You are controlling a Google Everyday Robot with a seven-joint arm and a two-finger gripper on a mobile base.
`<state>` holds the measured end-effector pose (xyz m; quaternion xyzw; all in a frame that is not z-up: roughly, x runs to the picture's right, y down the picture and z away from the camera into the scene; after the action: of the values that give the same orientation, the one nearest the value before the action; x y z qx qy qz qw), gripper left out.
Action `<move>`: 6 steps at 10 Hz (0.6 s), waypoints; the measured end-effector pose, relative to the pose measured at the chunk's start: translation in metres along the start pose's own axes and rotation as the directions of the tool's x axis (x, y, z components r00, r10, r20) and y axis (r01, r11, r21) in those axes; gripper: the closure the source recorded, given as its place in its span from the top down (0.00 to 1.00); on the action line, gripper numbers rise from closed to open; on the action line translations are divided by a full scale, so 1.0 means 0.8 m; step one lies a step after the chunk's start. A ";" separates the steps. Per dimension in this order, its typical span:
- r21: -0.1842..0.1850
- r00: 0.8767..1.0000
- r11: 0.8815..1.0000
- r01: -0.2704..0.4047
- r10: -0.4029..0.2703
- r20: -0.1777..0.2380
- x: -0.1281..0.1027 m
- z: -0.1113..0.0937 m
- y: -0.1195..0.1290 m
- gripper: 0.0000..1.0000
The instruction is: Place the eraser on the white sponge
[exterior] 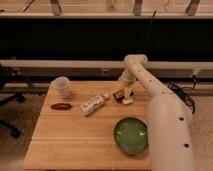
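Observation:
The eraser (118, 94), a small dark bar, lies on the wooden table (70, 140) near its back edge, right of centre. The white sponge (128, 100), a small off-white block, lies just right of the eraser, touching or nearly touching it. My gripper (128, 91) reaches down from the white arm (142, 75) and hangs right over the sponge, close beside the eraser. I cannot tell whether it touches either one.
A white labelled tube (94, 104) lies left of the eraser. A white cup (62, 86) stands at the back left, with a red flat item (61, 106) in front of it. A green plate (131, 135) sits front right, next to my white arm body (167, 135).

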<state>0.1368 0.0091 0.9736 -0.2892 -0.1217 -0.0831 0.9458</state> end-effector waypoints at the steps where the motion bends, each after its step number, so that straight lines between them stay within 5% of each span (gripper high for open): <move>1: 0.015 1.000 1.000 0.000 0.000 -0.005 0.002 -0.012 -0.001 0.80; 6: 0.107 0.998 0.994 0.011 -0.005 -0.059 0.012 -0.093 0.001 0.80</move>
<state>0.1596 -0.0333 0.9164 -0.2348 -0.0992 -0.0888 0.9629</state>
